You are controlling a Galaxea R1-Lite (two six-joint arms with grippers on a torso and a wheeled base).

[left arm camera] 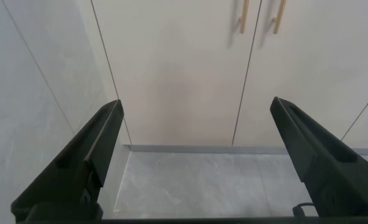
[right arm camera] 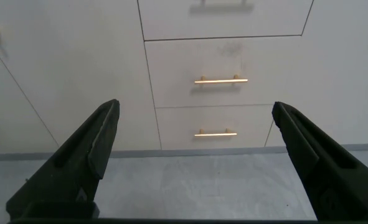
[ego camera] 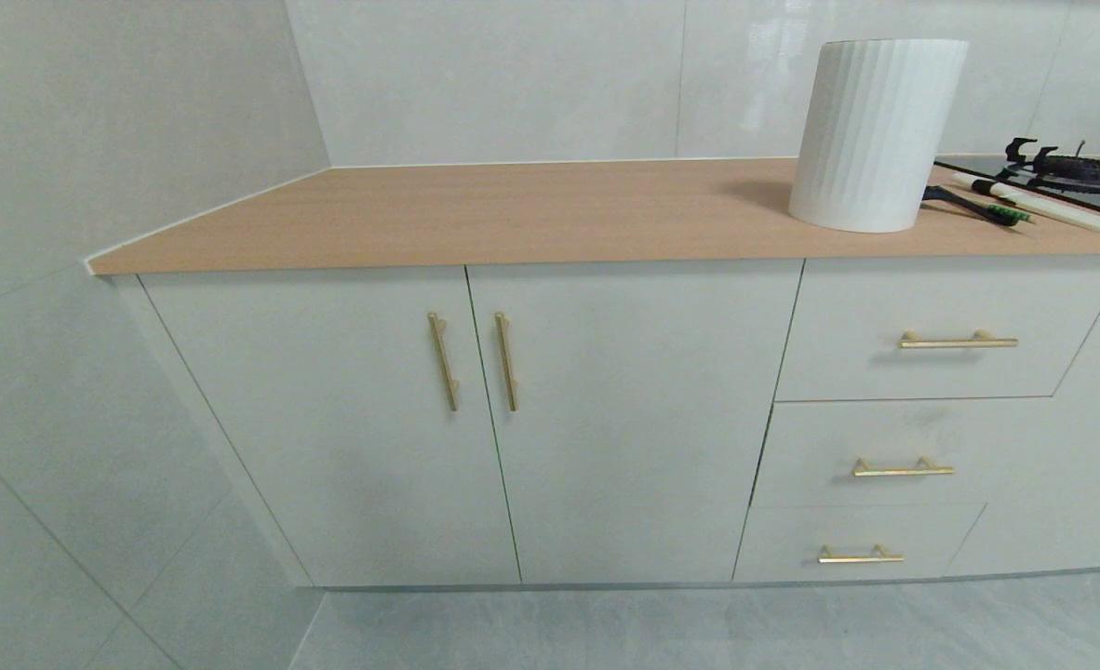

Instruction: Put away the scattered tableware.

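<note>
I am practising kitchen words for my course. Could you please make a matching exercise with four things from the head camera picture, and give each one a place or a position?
Column one
1. white ribbed holder
2. black burner grate
3. door handles
4. drawer handles

Column two
A. at the far right end of the counter
B. stands upright on the counter, left of the utensils
C. horizontal, one above another
D. vertical, side by side

Right pairs: 1-B, 2-A, 3-D, 4-C
</note>
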